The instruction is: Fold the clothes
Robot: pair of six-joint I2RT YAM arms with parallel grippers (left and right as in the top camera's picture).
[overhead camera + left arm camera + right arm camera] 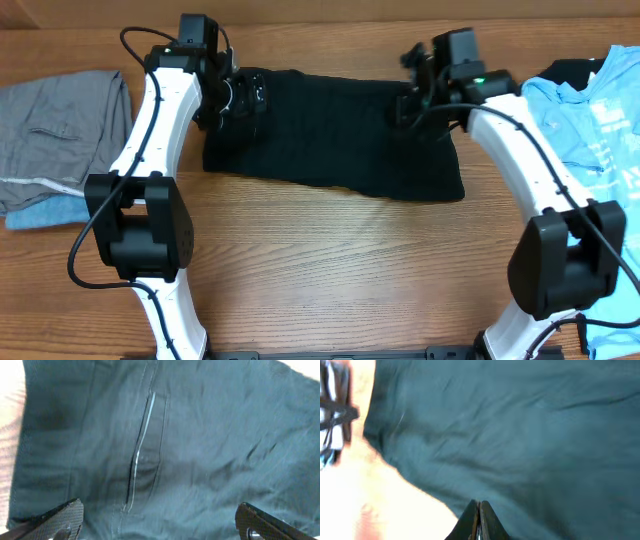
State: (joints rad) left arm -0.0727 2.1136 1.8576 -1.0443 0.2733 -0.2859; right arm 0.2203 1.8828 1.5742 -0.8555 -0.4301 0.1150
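Note:
The black shorts lie flat across the far middle of the wooden table. My left gripper hangs over their left end, open wide. In the left wrist view its fingertips stand far apart above the dark cloth, near a pocket seam, and my left gripper holds nothing. My right gripper is in the air above the right part of the shorts. In the right wrist view my right gripper is shut, tips pressed together just over the cloth's edge, with no fabric visibly between them.
A grey garment lies at the left edge on top of a blue piece. A light blue printed T-shirt covers the right edge, with a black piece behind it. Both arm bases stand at the table's near edge.

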